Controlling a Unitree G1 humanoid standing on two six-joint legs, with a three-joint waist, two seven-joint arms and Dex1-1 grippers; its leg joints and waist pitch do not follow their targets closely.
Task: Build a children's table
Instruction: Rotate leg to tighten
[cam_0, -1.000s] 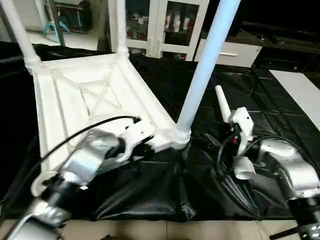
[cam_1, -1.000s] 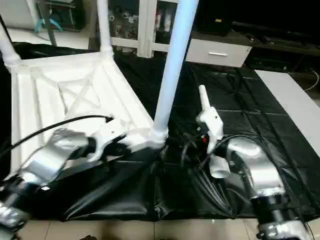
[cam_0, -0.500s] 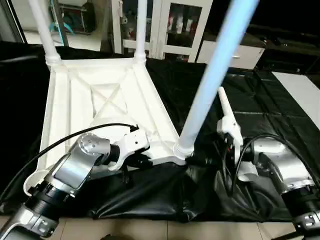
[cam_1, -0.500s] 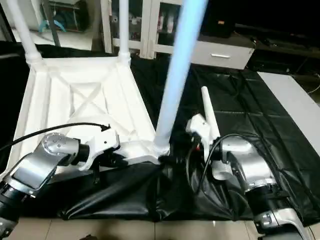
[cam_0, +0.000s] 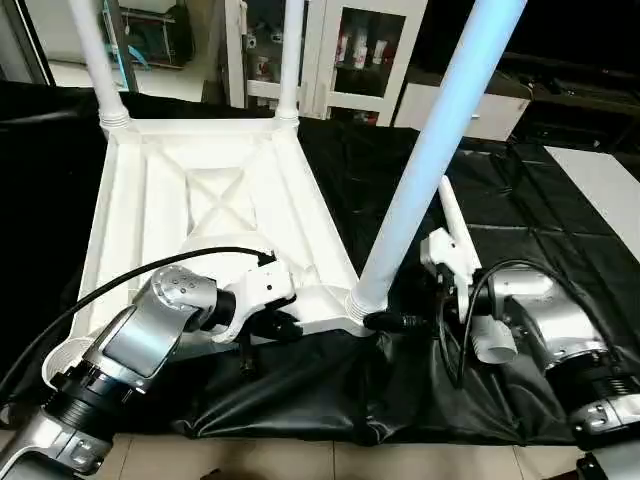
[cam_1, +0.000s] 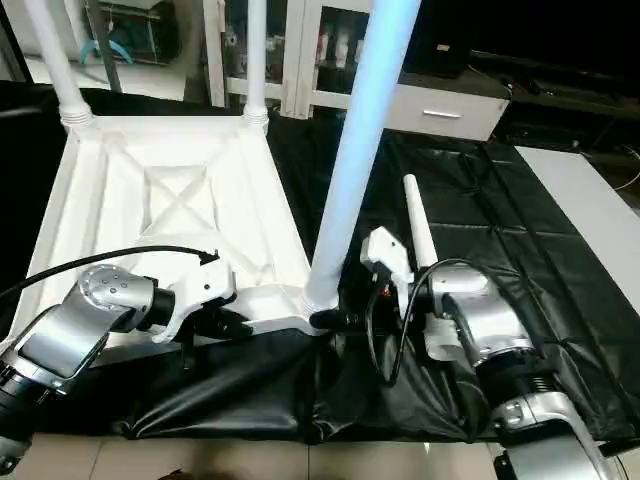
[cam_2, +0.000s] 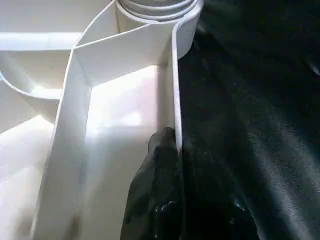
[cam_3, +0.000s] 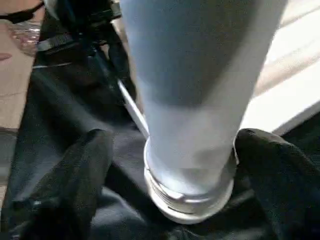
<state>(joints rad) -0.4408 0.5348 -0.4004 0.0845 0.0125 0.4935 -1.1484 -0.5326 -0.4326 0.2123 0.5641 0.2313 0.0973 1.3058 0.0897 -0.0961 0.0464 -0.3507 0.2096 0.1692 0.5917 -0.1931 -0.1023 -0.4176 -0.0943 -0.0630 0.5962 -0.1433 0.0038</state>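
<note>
The white tabletop (cam_0: 190, 180) lies upside down on a black mat, its X-ribbed underside facing up. Three white legs stand screwed into its sockets: far left (cam_0: 95, 60), far right (cam_0: 291, 55) and near right (cam_0: 430, 150). The near-left socket (cam_0: 62, 360) holds nothing. My left gripper (cam_0: 275, 325) is shut on the tabletop's near rim (cam_2: 175, 100), one finger (cam_2: 157, 195) on each side of the wall. My right gripper (cam_0: 385, 320) is open around the base of the near-right leg (cam_3: 195, 100), a finger (cam_3: 80, 180) on either side. A white tapered tube (cam_0: 447, 210) shows behind my right wrist.
The black mat (cam_0: 520, 190) covers the floor and bunches up under the tabletop's near edge. White cabinets (cam_0: 330, 50) with glass doors stand at the back. A pale floor strip (cam_0: 605, 180) runs at the far right.
The tabletop has shifted. My right gripper has moved left and now straddles the base of the near-right leg. My left gripper has kept its hold on the rim.
</note>
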